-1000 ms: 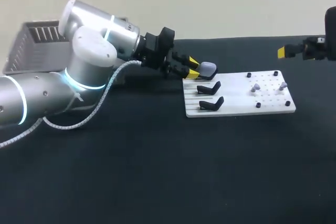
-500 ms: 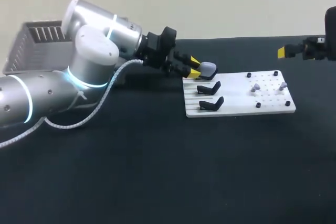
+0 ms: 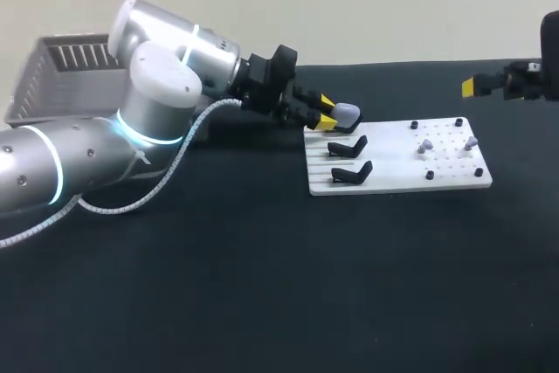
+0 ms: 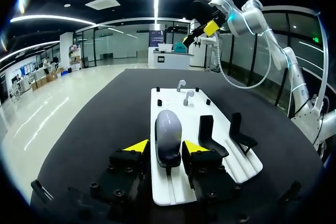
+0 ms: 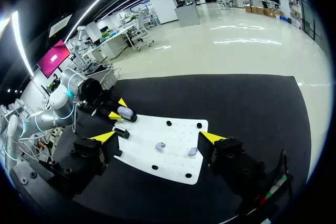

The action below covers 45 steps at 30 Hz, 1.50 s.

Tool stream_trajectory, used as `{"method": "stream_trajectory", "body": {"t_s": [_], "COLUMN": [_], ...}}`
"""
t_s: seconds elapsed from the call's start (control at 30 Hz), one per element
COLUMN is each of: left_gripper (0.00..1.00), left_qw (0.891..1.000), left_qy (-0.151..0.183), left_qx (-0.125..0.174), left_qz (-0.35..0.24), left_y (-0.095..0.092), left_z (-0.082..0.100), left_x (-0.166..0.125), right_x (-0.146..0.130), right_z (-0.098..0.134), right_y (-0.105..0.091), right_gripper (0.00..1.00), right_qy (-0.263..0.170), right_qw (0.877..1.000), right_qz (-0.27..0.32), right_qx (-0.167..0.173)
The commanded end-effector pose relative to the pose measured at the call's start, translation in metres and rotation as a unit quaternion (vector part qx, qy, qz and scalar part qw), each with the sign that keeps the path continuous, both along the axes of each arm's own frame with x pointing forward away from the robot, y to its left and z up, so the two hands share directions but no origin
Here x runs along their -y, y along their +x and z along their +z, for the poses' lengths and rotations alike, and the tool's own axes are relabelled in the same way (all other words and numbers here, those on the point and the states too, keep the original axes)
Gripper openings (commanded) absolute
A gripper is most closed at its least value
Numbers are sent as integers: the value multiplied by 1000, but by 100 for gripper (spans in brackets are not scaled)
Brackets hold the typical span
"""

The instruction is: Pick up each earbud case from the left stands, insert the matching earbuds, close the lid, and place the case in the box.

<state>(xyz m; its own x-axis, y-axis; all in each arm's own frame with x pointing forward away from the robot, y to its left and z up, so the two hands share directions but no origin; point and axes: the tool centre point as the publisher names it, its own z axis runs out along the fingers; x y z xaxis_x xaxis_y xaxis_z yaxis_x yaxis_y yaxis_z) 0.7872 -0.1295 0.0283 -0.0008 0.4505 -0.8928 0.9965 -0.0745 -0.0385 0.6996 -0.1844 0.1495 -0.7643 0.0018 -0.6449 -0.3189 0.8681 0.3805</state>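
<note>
Sitting between left gripper [image 4: 167,147] fingers [image 4: 138,147]: case [image 4: 168,128]

The left arm [image 3: 162,93] has swung a little to the right over the counter [image 3: 262,286]. Its rounded white elbow joint and the silver link above it now sit nearer the white board [image 3: 454,172] than a second ago. The grey cable [image 3: 166,183] looping under the arm has shifted with it. This has carried the left tool [image 3: 325,112] a short way forward, so its yellow tips now lie slightly further along the near end of the earbud case [image 3: 348,113] at the board's far corner.
</note>
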Motion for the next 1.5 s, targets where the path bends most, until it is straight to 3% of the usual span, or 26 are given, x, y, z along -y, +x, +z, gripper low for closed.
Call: {"method": "stream_trajectory", "body": {"t_s": [0.03, 1.13, 1.4, 1.5], "left_gripper": [44, 39, 27, 5], "left_qw": [1000, 1000, 1000, 1000], "left_qy": [-2, -7, -5, -4], "left_qx": [0, 1, -1, 0], "left_qz": [-3, -8, -8, -8], "left_y": [2, -1, -1, -1], "left_z": [-3, -5, -5, -4], "left_x": [2, 10, 12, 13], "right_x": [0, 0, 0, 0], "right_z": [0, 0, 0, 0], "right_y": [0, 0, 0, 0], "right_gripper": [100, 100, 100, 100], "right_qy": [0, 0, 0, 0], "right_qw": [1000, 1000, 1000, 1000], "right_qz": [0, 0, 0, 0], "right_qx": [0, 0, 0, 0]}}
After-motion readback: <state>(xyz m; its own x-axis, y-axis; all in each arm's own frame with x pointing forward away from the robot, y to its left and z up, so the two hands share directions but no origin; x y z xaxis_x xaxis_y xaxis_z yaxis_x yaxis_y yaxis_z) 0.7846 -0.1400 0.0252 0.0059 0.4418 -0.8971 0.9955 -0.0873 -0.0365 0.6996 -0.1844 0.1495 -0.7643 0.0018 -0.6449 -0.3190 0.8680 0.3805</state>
